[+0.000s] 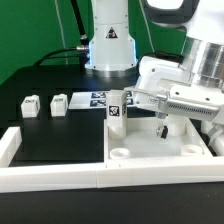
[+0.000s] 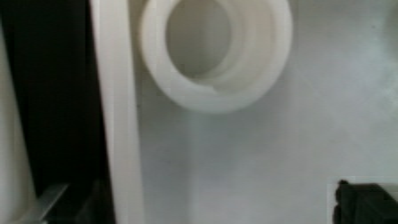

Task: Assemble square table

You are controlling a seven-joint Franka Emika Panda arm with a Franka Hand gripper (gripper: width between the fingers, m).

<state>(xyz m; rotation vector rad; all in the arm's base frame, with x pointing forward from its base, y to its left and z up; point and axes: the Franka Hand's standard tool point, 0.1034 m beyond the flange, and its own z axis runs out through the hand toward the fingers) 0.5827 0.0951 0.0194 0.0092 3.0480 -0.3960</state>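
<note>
End effector overlaps the tabletop (jaw gap unreadable); socket blurred.

A matte black table lies under even, bright light, with a plain green backdrop behind it at the exterior view's upper left. Long white bars fence the table's near edge and the exterior view's left side. The marker board lies flat toward the rear, and black cables run across the green behind it.
</note>
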